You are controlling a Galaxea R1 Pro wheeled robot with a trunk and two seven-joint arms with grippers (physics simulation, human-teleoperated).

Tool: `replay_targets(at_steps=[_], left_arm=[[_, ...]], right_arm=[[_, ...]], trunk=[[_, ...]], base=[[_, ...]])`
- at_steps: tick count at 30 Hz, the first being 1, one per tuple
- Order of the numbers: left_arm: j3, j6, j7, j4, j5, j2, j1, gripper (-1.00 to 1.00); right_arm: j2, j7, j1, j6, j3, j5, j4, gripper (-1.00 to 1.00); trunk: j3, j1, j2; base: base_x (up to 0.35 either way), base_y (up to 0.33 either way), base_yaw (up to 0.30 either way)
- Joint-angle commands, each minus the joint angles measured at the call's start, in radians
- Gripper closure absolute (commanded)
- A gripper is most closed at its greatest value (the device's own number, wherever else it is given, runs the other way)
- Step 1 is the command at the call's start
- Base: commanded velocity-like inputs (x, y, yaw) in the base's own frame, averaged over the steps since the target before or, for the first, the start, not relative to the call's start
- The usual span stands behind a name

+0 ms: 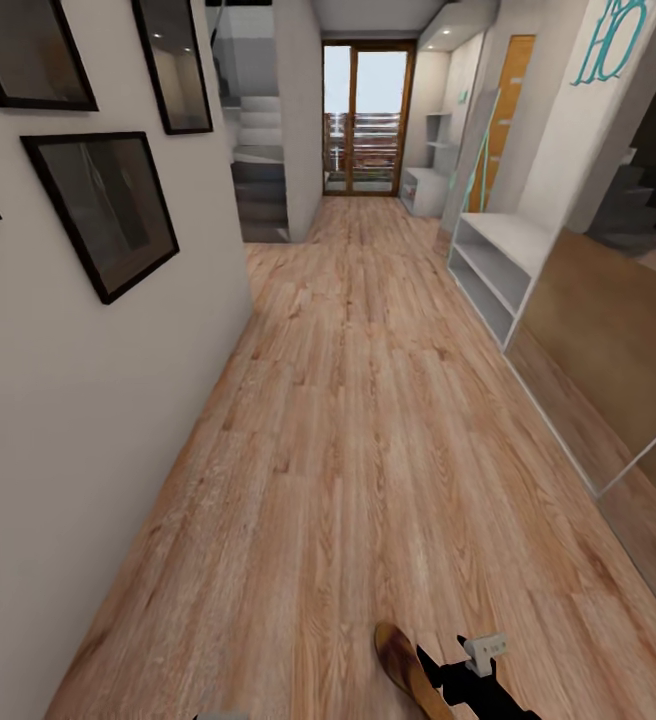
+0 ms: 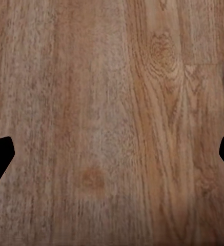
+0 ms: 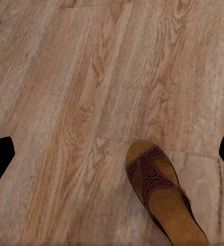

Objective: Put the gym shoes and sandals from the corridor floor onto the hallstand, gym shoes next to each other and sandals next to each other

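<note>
- Left tool (image 2: 112,159) spread wide over bare corridor floor (image 2: 106,102), holding nothing
- Right tool (image 3: 112,159) equally wide, empty, above one sandal (image 3: 160,197) lying flat on the planks
- Teal "HO" lettering (image 1: 608,40) on the right wall, above a low white unit (image 1: 498,262)

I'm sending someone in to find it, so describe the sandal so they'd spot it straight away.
Start in the wood-plank corridor floor with framed pictures on the left wall; at its near end, beside the right end effector, lies the sandal. It is open-backed with a tan insole and a patterned reddish-brown strap.
</note>
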Motion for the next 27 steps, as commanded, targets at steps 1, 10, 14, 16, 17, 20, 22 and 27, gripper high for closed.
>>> replay_targets(at_steps=[1,10,14,16,17,20,22,27], left_arm=[[0.000,0.000,0.000,0.000,0.000,0.000,0.000,-1.00],[0.000,-0.001,0.001,0.000,0.000,0.000,0.000,-1.00],[0.000,-0.001,0.001,0.000,0.000,0.000,0.000,-1.00],[0.000,-0.001,0.001,0.000,0.000,0.000,0.000,-1.00],[0.000,-0.001,0.001,0.000,0.000,0.000,0.000,-1.00],[0.000,0.000,0.003,0.000,-0.002,0.000,0.000,-1.00],[0.000,0.000,0.003,0.000,-0.002,0.000,0.000,-1.00],[0.000,0.000,0.003,0.000,-0.002,0.000,0.000,-1.00]], right_arm=[[0.000,0.000,0.000,0.000,0.000,0.000,0.000,-1.00],[0.000,0.000,0.000,0.000,0.000,0.000,0.000,-1.00],[0.000,0.000,0.000,0.000,0.000,0.000,0.000,-1.00],[0.000,0.000,0.000,0.000,0.000,0.000,0.000,-1.00],[0.000,0.000,0.000,0.000,0.000,0.000,0.000,-1.00],[-0.003,-0.003,0.000,0.000,0.002,0.003,0.000,-1.00],[-0.003,-0.003,0.000,0.000,0.002,0.003,0.000,-1.00],[-0.003,-0.003,0.000,0.000,0.002,0.003,0.000,-1.00]], trunk=[[0.000,0.000,0.000],[0.000,0.000,0.000],[0.000,0.000,0.000],[0.000,0.000,0.000],[0.000,0.000,0.000],[0.000,0.000,0.000],[0.000,0.000,0.000],[0.000,0.000,0.000]], base=[[-0.200,-0.148,0.135],[-0.173,-0.145,0.197],[-0.032,-0.030,0.064],[-0.014,-0.013,0.028],[-0.008,-0.007,0.016],[0.000,0.000,0.000],[0.000,0.000,0.000],[0.000,0.000,0.000]])
